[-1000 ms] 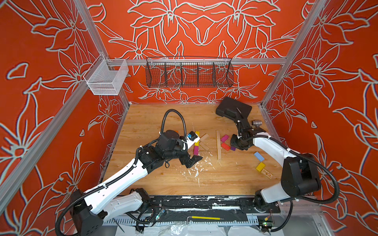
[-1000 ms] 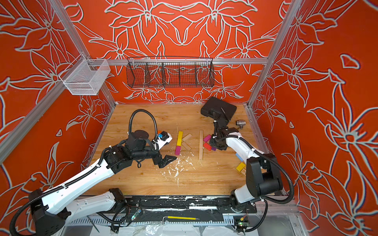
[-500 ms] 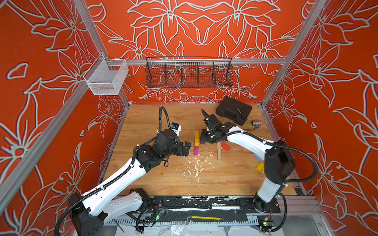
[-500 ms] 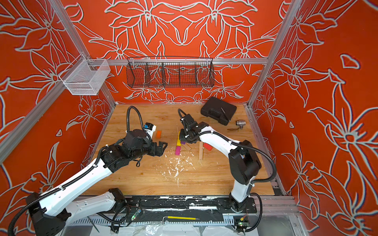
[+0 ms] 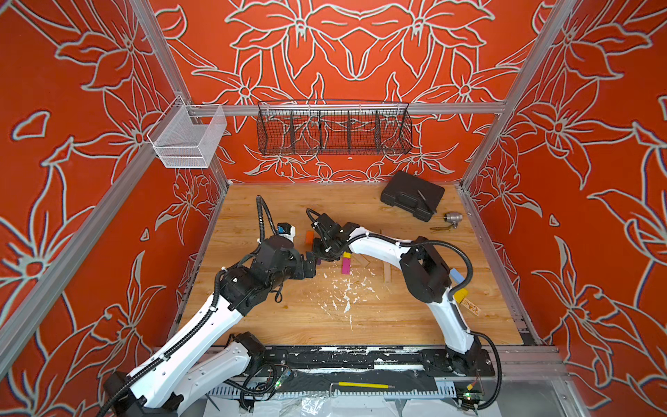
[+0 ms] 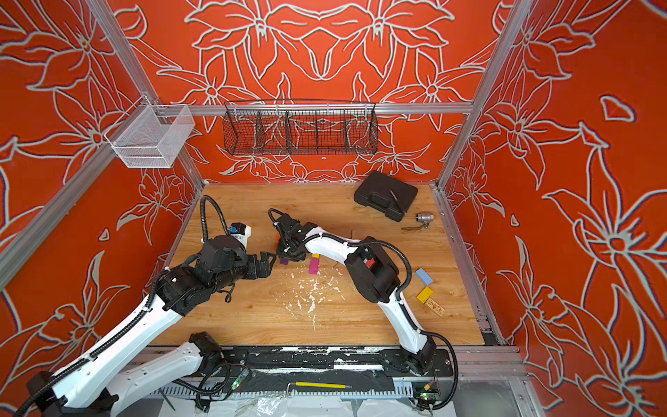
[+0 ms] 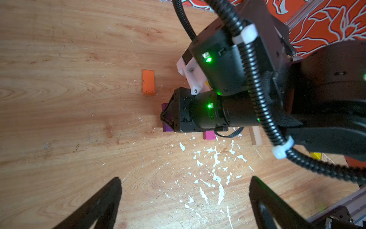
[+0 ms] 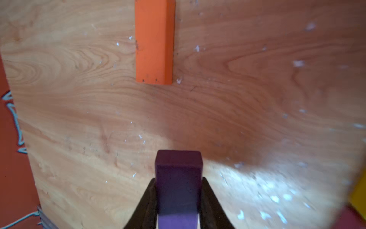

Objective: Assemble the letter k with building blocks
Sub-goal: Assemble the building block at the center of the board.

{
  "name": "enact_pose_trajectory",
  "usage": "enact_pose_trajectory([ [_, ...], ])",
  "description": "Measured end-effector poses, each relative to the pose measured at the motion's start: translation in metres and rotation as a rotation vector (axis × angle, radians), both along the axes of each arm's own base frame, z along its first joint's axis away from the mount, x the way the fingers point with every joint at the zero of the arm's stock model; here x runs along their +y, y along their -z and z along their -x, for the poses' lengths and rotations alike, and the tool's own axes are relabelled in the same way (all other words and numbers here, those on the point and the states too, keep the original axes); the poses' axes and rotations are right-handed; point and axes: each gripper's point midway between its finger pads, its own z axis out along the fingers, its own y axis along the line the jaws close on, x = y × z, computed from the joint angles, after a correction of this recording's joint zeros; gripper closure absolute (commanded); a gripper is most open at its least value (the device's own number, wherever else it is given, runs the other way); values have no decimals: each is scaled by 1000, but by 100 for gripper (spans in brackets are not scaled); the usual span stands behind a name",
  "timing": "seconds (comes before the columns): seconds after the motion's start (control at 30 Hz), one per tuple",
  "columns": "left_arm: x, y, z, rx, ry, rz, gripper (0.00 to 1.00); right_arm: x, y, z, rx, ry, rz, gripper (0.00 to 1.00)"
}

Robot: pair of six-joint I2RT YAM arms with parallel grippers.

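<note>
Matt-painted wooden purple block [image 8: 178,178]; smooth grained wood tabletop [image 8: 247,89].

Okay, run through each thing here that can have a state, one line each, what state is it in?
left gripper: open, empty
purple block: held between the right jaws
right gripper: shut on purple block
orange block: lying flat, free
magenta block: lying flat, free
black case: closed
wire basket: looks empty
</note>
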Motion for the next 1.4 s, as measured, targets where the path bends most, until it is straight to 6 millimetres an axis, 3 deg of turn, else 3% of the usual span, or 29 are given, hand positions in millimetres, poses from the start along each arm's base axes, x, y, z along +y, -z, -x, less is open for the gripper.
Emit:
enact_pose_trajectory([
  [0.13,2,2,1,8,-7,-1,2,4,14,0,23,12,8,72],
  [0.27,4,6,1,15,-13,-5,2,5,13,-1,25,22,1,62],
  [0.53,7,13,1,33,-32,-13,1,8,10,-1,27,35,-15,53],
  [0.73,7,16,0,46,-44,-10,6,-7,1,6,31,49,-20,50],
  [0.87,5,23,-3,77,-46,-21,12,-30,-29,17,2,61,-46,48],
  [1.03,0,37,-13,147,-61,-43,20,-78,-92,31,-114,96,-93,45],
  [1.27,-7,77,-34,301,-95,-106,29,-144,-179,58,-363,63,-94,43],
  [1.4,-13,100,-44,379,-97,-143,32,-180,-194,89,-435,16,-68,38],
])
